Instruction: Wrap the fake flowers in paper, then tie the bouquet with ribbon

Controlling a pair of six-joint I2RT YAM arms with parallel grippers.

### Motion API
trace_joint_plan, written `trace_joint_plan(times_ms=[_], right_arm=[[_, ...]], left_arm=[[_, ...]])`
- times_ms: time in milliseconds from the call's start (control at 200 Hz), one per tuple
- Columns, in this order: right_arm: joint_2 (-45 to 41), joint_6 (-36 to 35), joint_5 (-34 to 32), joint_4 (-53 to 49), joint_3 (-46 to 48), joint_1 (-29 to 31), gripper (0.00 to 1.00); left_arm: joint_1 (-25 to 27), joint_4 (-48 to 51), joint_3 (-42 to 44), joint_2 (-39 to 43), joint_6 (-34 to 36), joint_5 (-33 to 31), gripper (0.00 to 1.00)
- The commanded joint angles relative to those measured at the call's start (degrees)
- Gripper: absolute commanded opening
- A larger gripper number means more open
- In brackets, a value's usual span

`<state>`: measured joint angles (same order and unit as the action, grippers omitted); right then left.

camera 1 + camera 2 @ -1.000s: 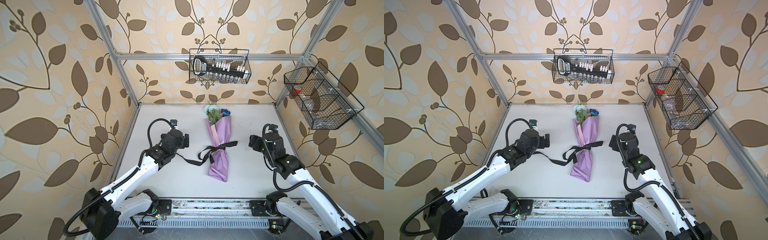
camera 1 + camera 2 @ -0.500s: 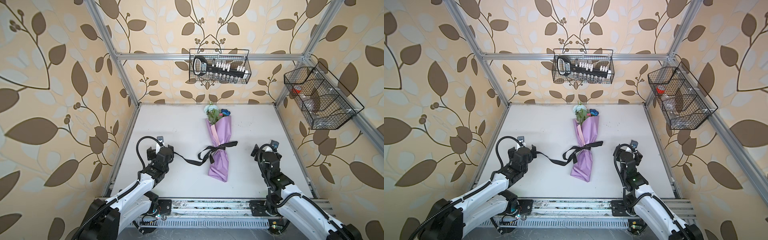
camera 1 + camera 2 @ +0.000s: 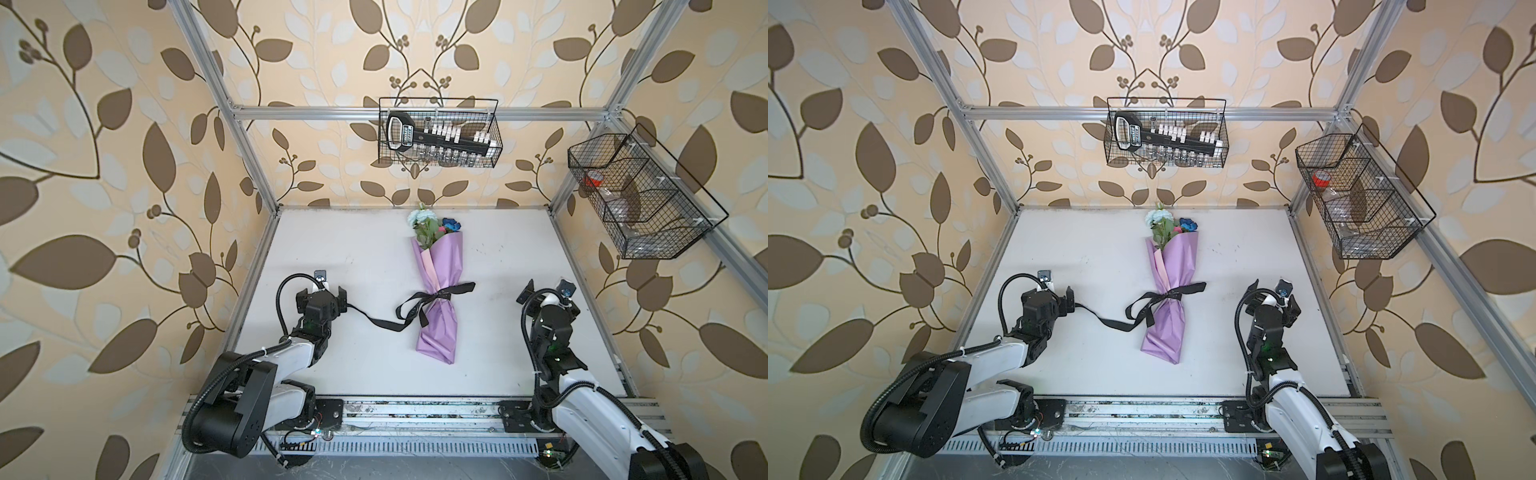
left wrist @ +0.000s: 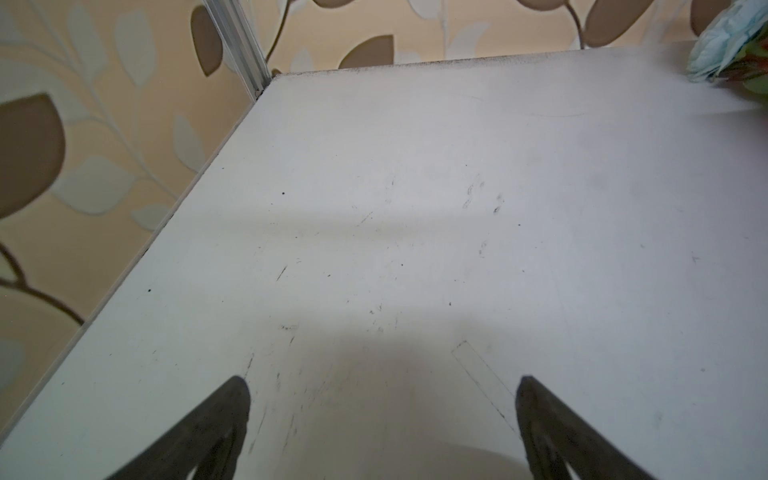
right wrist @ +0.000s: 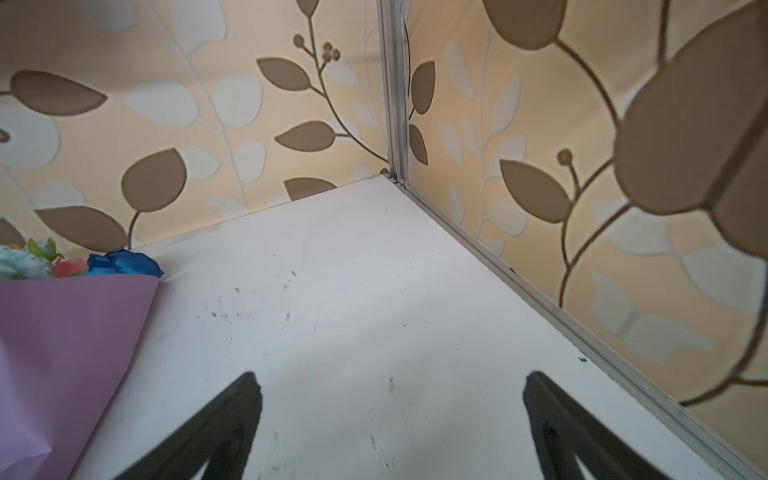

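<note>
The bouquet of fake flowers (image 3: 441,274) (image 3: 1170,274) lies mid-table, its blooms toward the back wall, wrapped in lilac paper. A black ribbon (image 3: 436,296) (image 3: 1167,295) is knotted round its waist, and one long tail trails left across the table. My left gripper (image 3: 321,296) (image 3: 1048,297) (image 4: 382,386) stands open and empty, with the tail's end lying beside one finger. My right gripper (image 3: 548,297) (image 3: 1273,299) (image 5: 392,380) is open and empty, well right of the bouquet. A pale blue bloom (image 4: 723,45) shows at the edge of the left wrist view. The lilac paper (image 5: 62,353) and a dark blue bloom (image 5: 124,264) show in the right wrist view.
A wire basket (image 3: 438,133) holding a black tool hangs on the back wall. Another wire basket (image 3: 640,195) hangs on the right wall. Aluminium posts (image 3: 249,153) frame the corners, and a metal rail (image 3: 415,409) runs along the table's front edge.
Both arms have folded back toward the front rail, away from the bouquet. The bouquet and its ribbon have not moved.
</note>
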<state>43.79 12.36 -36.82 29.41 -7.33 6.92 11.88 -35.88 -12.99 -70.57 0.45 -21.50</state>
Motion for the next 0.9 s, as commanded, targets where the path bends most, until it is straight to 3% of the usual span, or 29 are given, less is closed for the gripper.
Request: trace_joint_plan(times_ms=[0, 190, 295, 445, 685, 895], right_arm=[[-0.32, 0.03, 2.06, 4.14, 1.0, -1.41, 1.0], [1.16, 0.16, 2.57, 5.77, 1.31, -2.3, 1.0], [2.14, 0.3, 3.41, 7.91, 2.07, -3.12, 1.0], [4.71, 1.28, 4.75, 11.98, 3.29, -5.07, 1.0], [11.17, 2.03, 6.99, 19.51, 4.48, -7.43, 0.99], [17.74, 1.34, 10.43, 26.11, 4.11, -8.89, 1.0]], left_arm=[[-0.97, -7.81, -3.06, -2.56, 3.15, 4.7, 0.99], [-5.59, -16.91, -1.74, -10.15, 0.8, 9.24, 0.99], [-8.28, -15.94, -3.99, -14.31, -0.44, 12.81, 0.99], [-10.98, -4.62, -10.31, -15.7, -0.24, 20.68, 0.99], [-14.06, -6.56, -9.26, -15.49, 1.43, 32.91, 0.99], [-14.2, -6.09, -9.42, -15.39, 1.45, 33.1, 0.99]])
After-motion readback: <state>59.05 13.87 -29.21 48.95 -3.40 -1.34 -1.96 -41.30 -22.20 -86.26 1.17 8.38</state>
